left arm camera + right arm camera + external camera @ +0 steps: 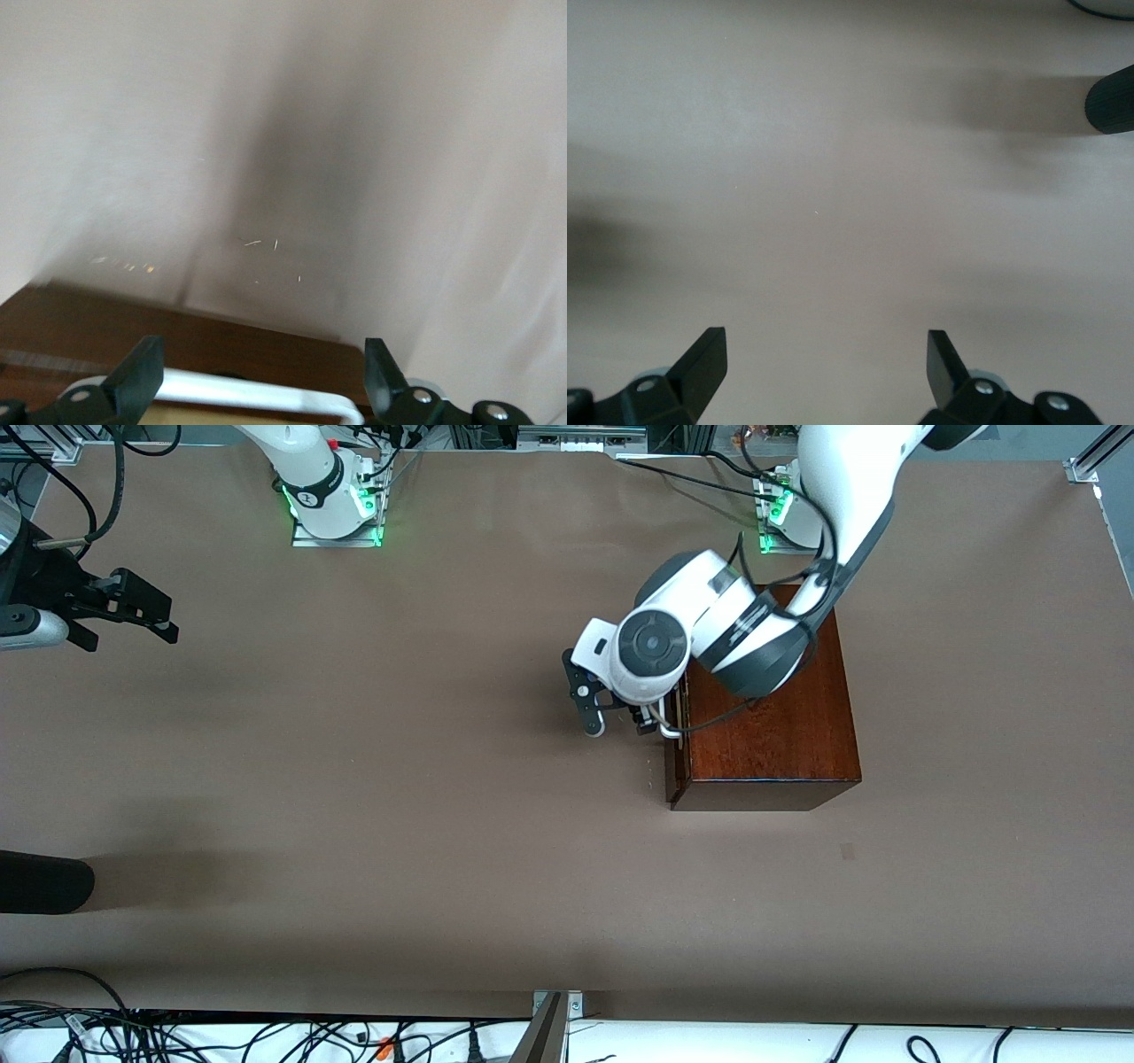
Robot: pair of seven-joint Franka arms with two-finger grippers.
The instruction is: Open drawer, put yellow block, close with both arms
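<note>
brown table [354, 797], dark cylinder [40, 881] at edge (right arm's end)

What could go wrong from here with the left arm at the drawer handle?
1. The left gripper is open near the white handle of the drawer; if it pulls before closing, it may slip off.
2. The wooden box sits loose on the table, so a pull might drag the whole box instead.
3. The yellow block is nowhere in view, and the right gripper waits open over bare table at the right arm's end.
</note>
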